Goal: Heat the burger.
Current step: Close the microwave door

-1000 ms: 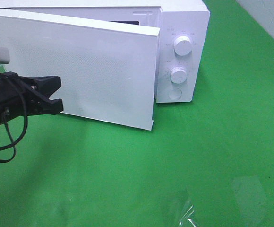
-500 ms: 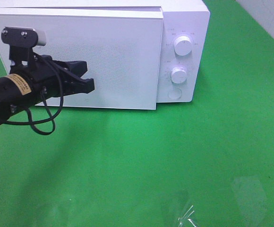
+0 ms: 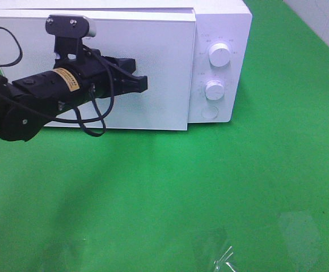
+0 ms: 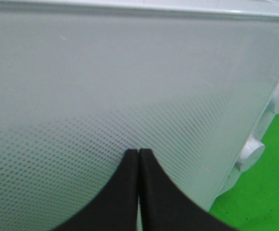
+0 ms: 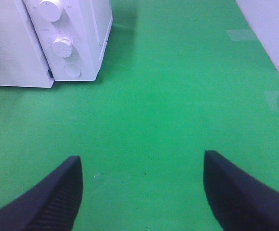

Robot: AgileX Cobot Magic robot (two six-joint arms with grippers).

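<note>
My left gripper (image 3: 143, 84) (image 4: 138, 153) is clenched, its two black fingers (image 4: 125, 192) pressing flat together with nothing between them. The tips are pointing at the door (image 3: 159, 51) (image 4: 130, 72) of the microwave (image 3: 235, 34), and from the wrist camera they seem to be touching its dotted panel, though I cannot be sure of contact. In the high view the gripper is sitting at about 10 o'clock, the arm reaching in from 9 o'clock across the white door. The door is standing slightly out from the microwave body, nearly closed. From the fingertips, the upper knob (image 3: 219, 54) is sitting at 2 o'clock, the lower knob (image 3: 214, 90) at 3 o'clock and the round button (image 3: 209, 113) at 4 o'clock.

My right gripper (image 5: 142, 166) is released, its fingers standing wide apart and gripping nothing, hanging over the bare green table (image 5: 178, 96) (image 3: 210, 187), well apart from the microwave.

I am not seeing the burger in any view, so I cannot tell where it is sitting.
</note>
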